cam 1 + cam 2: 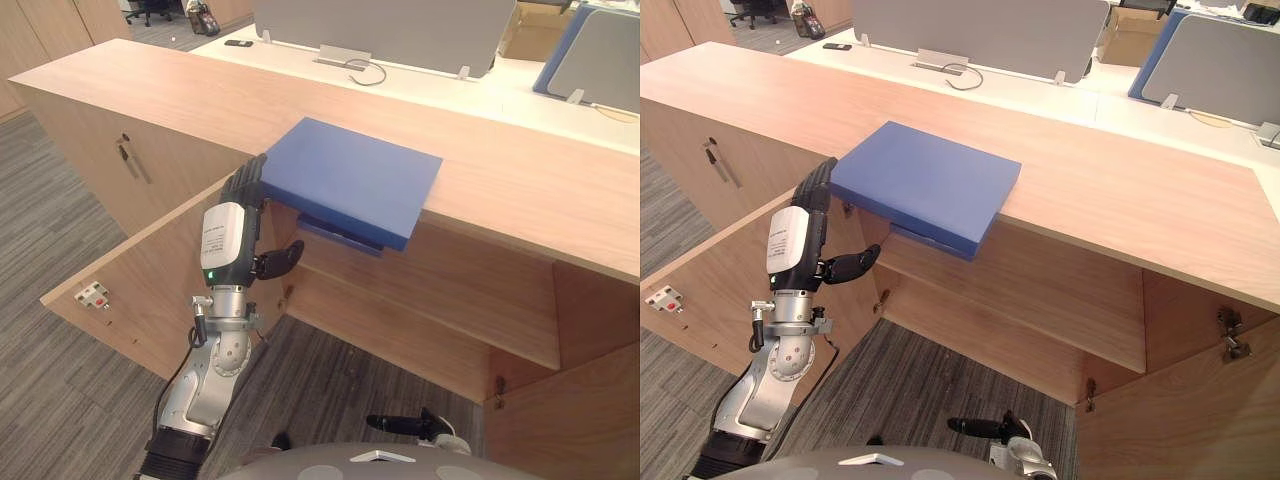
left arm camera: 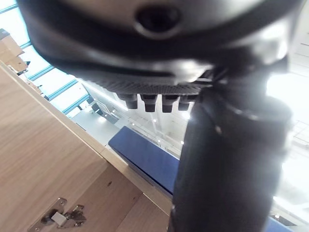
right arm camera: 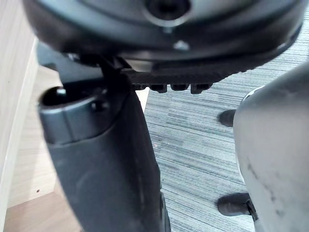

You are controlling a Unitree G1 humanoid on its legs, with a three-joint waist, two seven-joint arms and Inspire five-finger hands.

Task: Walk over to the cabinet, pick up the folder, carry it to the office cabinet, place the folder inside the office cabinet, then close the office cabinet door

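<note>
The blue folder [image 1: 350, 180] lies flat on the cabinet's wooden surface [image 1: 150, 90], turned a little askew. Its near part juts out over the front edge, above the open compartment. The left hand [image 1: 228, 240] is raised just to the folder's left and below that overhang. Its fingers [image 1: 250, 180] are straight and point up against the folder's near-left corner, and its thumb [image 1: 282, 259] sticks out to the right beneath the overhang, apart from it. The hand is open and grips nothing.

The folder's wider side seems to run roughly along the surface's edge, so from the left hand it extends away to the right and far. The right hand [image 1: 400, 424] hangs low and near, well apart from the folder, and it is open. The left hand is plainly the nearer one.

Below, the left door [image 1: 130, 290] stands swung open and the inner shelf [image 1: 430, 330] is bare. The likely next move is to shift the open hand right, bringing its fingers over the folder's top.
</note>
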